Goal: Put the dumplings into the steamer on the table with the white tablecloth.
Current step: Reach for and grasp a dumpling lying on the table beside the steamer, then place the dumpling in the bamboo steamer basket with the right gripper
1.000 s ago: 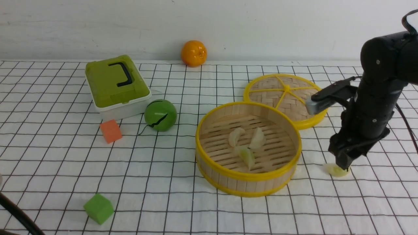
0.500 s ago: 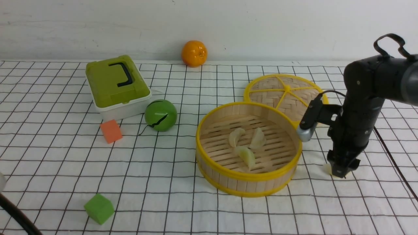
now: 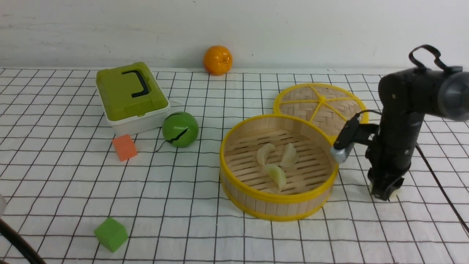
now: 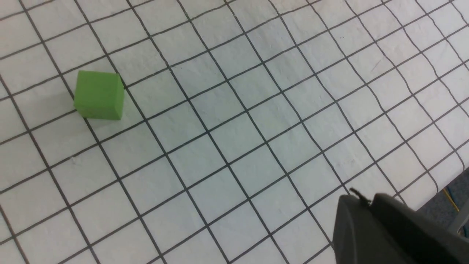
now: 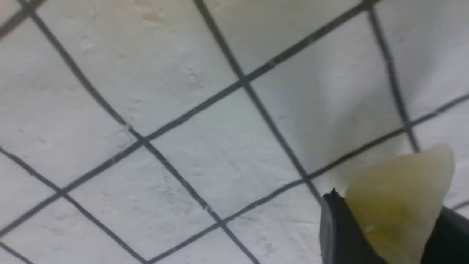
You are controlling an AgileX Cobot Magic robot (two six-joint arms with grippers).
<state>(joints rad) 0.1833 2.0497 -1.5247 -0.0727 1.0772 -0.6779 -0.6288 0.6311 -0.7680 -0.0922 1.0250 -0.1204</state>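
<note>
The steamer [image 3: 222,161] stands right of centre on the white tablecloth [image 3: 205,234] and holds three dumplings [image 3: 277,175]: two whitish ones at the back, a greenish one in front. My right gripper [image 3: 384,194] points down at the cloth just right of the steamer. In the right wrist view its jaws [image 5: 392,209] press both sides of a pale yellow-green dumpling [image 5: 399,190] that sits on or just above the cloth. My left gripper [image 4: 361,200] is shut and empty, high over the cloth near the table's front left.
The flat woven lid [image 3: 318,106] lies behind the steamer. Further left are a green lidded box [image 3: 128,95], a green ball [image 3: 180,129], an orange cube [image 3: 124,147] and a green cube [image 3: 110,234]. An orange [image 3: 217,59] sits by the back wall.
My right gripper has turned, come down over the dumpling beside the steamer and closed its jaws on it. The dumpling is now almost hidden in the front view. My left arm stays still.
</note>
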